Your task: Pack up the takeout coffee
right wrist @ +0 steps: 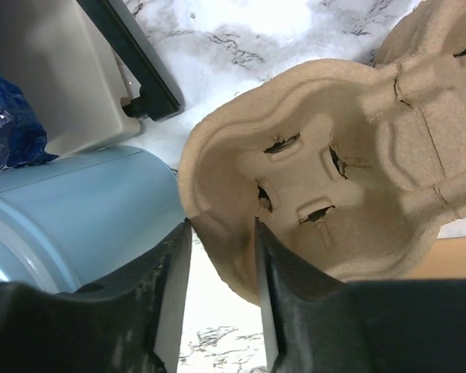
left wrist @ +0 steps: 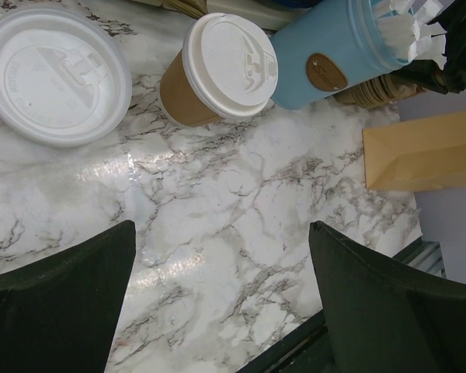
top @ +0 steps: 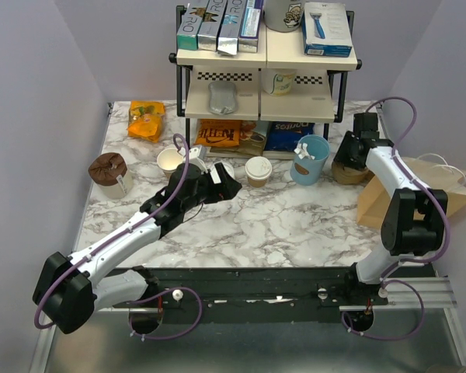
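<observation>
The takeout coffee (top: 258, 171), a tan paper cup with a white lid, stands upright mid-table, left of the light-blue cup (top: 309, 159). In the left wrist view the coffee (left wrist: 217, 70) is ahead of my left gripper (left wrist: 221, 233), which is open, empty and well above the marble. In the top view that gripper (top: 225, 186) is just left of the coffee. My right gripper (right wrist: 220, 225) has its jaws closing across the rim of a pulp cup carrier (right wrist: 334, 171), next to the blue cup (right wrist: 70, 210). The brown paper bag (top: 415, 194) lies at the right edge.
A loose white lid (left wrist: 54, 74) lies left of the coffee. A lidless white cup (top: 171, 161) and a brown wrapped item (top: 109, 171) stand to the left. A shelf rack (top: 264, 78) with boxes and snack bags lines the back. An orange bag (top: 146, 120) lies back left.
</observation>
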`<state>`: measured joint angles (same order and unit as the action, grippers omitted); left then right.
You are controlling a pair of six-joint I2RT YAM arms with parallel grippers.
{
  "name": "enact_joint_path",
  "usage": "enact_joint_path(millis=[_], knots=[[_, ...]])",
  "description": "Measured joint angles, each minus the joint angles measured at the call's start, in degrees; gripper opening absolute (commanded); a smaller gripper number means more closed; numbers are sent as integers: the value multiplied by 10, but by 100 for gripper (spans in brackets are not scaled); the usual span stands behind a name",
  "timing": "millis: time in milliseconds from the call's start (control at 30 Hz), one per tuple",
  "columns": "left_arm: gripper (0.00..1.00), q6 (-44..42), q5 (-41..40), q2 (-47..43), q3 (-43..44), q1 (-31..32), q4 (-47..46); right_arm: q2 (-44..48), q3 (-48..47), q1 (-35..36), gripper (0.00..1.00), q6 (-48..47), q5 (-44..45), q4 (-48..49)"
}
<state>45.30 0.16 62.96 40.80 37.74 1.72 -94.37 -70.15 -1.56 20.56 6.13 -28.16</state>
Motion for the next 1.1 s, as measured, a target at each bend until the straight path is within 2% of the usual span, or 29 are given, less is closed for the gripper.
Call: enact_joint_path(millis=[267,333,367,533,567,667,1100], knots=[[99,0,6,5,-1,0,0,14,0,0,38,-14,4,1],[99,0,7,7,-1,0,-1,18,0,0,33,-18,4,1],[99,0,7,8,-1,0,-1,20,0,0,26,-20,4,1],[99,0,9,11,-1,0,-2,26,0,0,13,-34,9,3],[99,0,10,12,-1,0,-2,28,0,0,6,-37,12,3],[99,0,10,13,-1,0,-2,40,0,0,1,-46,17,2],[99,0,13,15,-1,0,-3,100,-17,0,1,-128,68,-31]])
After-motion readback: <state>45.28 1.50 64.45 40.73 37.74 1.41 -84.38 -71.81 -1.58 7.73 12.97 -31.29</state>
